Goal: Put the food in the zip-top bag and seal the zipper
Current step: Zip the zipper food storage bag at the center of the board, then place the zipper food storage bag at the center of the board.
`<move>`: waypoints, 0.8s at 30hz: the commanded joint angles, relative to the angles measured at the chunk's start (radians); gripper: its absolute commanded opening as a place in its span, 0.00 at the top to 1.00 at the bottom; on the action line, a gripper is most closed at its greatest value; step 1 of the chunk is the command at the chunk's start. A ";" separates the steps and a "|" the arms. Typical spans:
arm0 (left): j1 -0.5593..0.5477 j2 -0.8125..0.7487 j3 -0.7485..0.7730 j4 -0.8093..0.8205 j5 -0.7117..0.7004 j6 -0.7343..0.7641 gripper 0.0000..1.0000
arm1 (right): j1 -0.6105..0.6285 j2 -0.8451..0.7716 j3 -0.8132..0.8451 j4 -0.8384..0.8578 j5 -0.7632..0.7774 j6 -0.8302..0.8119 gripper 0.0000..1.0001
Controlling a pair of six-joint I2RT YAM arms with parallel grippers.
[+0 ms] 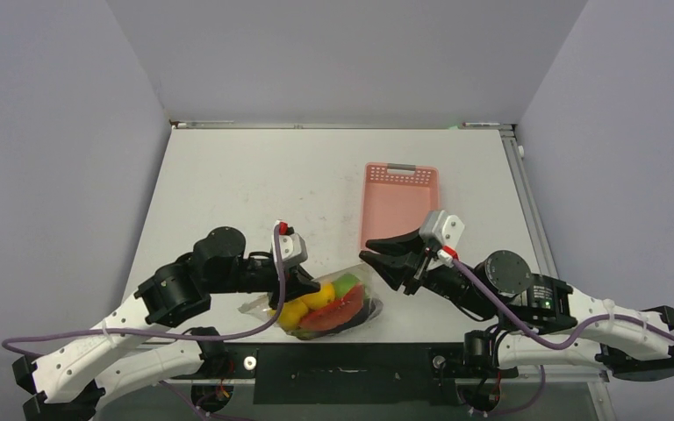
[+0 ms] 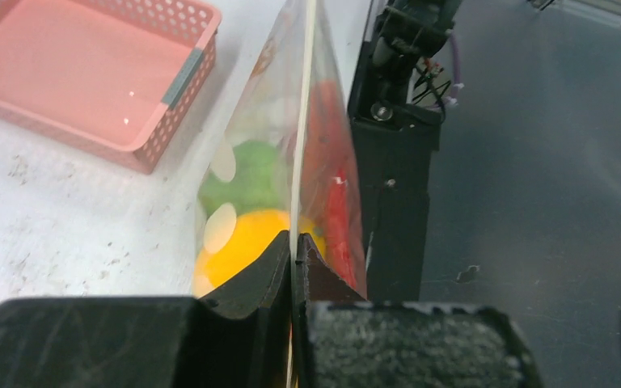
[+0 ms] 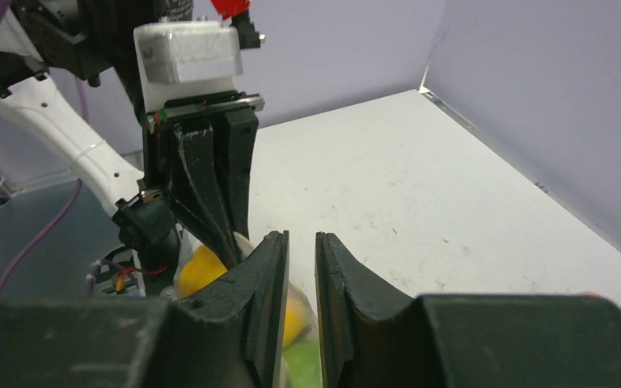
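- The clear floppy zip-top bag with white polka dots (image 1: 362,282) hangs from the left gripper above the scuffed white table's near edge, between the two arms and just in front of the left arm's wrist
- The small toy food pieces are inside the bag: a yellow round piece (image 2: 247,238), a green round piece (image 2: 247,174) and a red piece (image 2: 335,210) press against the plastic; from the top camera a dark purple piece (image 1: 370,309) shows at the bag's right end
- The left gripper (image 2: 293,246) has its black fingers pressed together on the thin pale zipper strip (image 2: 306,121), which runs straight away from the fingertips along the bag's upper edge
- In the top view the left gripper (image 1: 314,285) sits at the left part of the bag's mouth, with the bag's loose clear corner lying to its left
- The right gripper (image 3: 302,250) has its fingers slightly apart, a narrow gap between them through which the table shows; nothing is pinched there
- From above, the right gripper (image 1: 369,254) hovers just beside the bag's right end, pointing at the left gripper; whether it touches the plastic I cannot tell
- The pink perforated plastic basket (image 1: 401,167) stands behind the right gripper, farther back on the table, apart from the bag
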 commanded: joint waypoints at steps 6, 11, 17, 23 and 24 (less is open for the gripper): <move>-0.001 0.008 0.104 -0.035 -0.205 0.047 1.00 | -0.004 -0.092 0.002 0.018 0.206 0.043 0.68; -0.001 0.022 0.126 -0.072 -0.311 0.085 1.00 | -0.005 -0.130 -0.020 0.010 0.243 0.051 0.67; -0.001 0.054 0.154 -0.094 -0.466 0.106 1.00 | -0.004 -0.157 -0.046 0.004 0.277 0.062 0.66; -0.001 0.099 0.200 -0.114 -0.635 0.137 1.00 | -0.004 -0.181 -0.064 0.003 0.303 0.063 0.65; -0.001 0.105 0.204 -0.113 -0.662 0.144 1.00 | -0.004 -0.183 -0.066 0.003 0.305 0.063 0.65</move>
